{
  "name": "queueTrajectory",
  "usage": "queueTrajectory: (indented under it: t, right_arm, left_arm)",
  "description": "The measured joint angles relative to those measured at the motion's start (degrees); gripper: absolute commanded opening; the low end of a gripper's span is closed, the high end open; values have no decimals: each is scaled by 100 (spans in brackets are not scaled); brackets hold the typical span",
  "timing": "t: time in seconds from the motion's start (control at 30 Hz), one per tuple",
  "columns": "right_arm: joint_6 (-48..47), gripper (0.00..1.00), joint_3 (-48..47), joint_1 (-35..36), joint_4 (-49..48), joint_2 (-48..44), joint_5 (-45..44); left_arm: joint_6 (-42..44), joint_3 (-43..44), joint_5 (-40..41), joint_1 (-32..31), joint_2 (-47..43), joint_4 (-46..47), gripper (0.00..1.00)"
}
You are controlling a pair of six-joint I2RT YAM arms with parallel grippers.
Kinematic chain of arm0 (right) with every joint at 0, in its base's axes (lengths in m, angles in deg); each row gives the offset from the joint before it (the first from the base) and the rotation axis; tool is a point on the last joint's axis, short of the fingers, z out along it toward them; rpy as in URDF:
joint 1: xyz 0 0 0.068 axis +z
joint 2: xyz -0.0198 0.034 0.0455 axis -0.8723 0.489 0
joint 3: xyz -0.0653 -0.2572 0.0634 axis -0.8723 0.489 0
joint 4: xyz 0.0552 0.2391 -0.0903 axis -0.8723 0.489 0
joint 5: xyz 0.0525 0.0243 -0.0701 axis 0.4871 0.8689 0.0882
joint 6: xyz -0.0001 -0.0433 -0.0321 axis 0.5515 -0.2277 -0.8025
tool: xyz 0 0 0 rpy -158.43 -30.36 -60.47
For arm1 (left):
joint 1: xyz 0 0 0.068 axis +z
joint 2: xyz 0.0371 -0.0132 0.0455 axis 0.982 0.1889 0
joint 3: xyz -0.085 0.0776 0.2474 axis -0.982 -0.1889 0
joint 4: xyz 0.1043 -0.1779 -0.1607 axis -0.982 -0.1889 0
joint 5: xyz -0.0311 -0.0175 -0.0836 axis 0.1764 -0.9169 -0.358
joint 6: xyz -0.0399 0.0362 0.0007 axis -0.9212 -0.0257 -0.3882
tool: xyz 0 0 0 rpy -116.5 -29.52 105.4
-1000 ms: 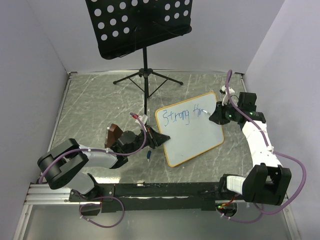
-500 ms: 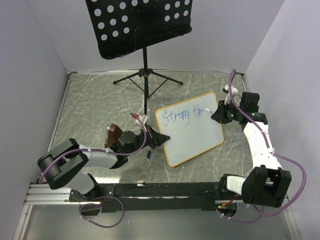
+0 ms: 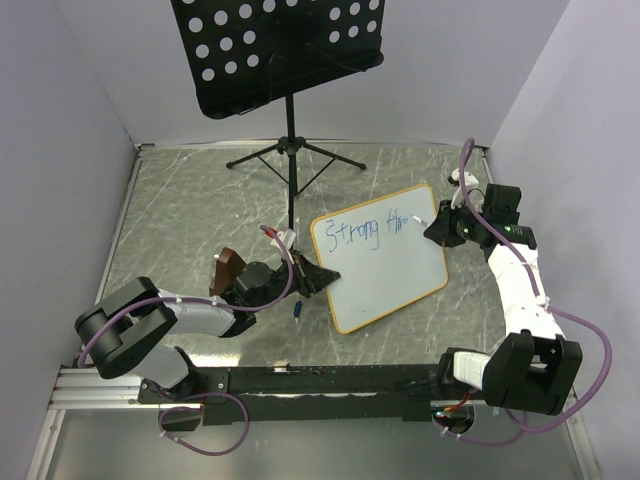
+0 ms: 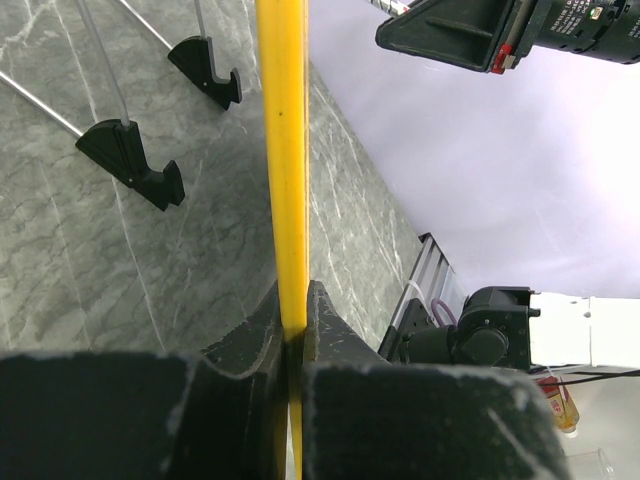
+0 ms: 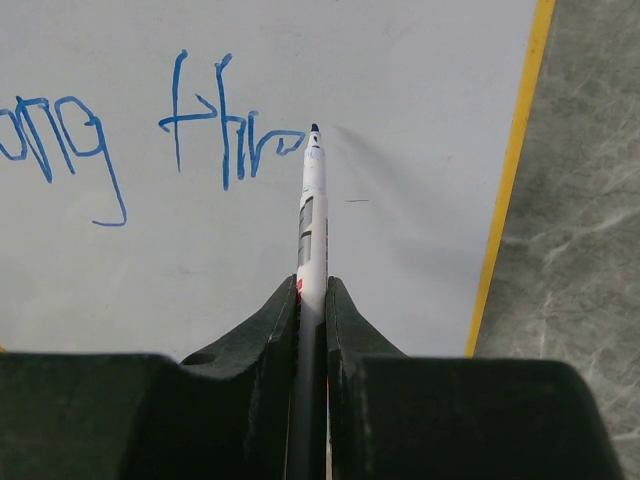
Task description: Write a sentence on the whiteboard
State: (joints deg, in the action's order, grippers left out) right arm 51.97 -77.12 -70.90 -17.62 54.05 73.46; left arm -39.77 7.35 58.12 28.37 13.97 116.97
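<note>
Right wrist view, Jo: what's the right tool on? (Kim)

Clamped tight on the marker. The barrel sticks straight out between the fingers, tip at the whiteboard just past the last blue stroke. Can't tell if it's touching. The pen sits in line with the tool, so the wrist steers each letter. (Jo)

And the sentence? (Kim)

Reads "Strong thro" along the board's top. I'd call it partway, rest not yet written. (Jo)

Left tool? (Kim)

Closed on the board's yellow frame at its left edge. Left wrist shows the rim pinched between both fingers. My guess at why: it pins the board so pen pressure can't slide it. (Jo)

Where does the board sit? (Kim)

Mid bench, skewed, between the two arms and in front of the music stand. Flat or lifted at the gripped edge, can't tell. (Jo)

Risk? (Kim)

Not much white left before the right frame. The next letters probably need to run tight or wrap below. (Jo)
</note>
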Motion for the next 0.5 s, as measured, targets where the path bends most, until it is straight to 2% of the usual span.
queueTrajectory:
  t: [0.5]
  right_arm:
    - [-24, 0, 0, 0, 0, 57, 55]
  left_arm:
    - [2, 0, 0, 0, 0, 0, 1]
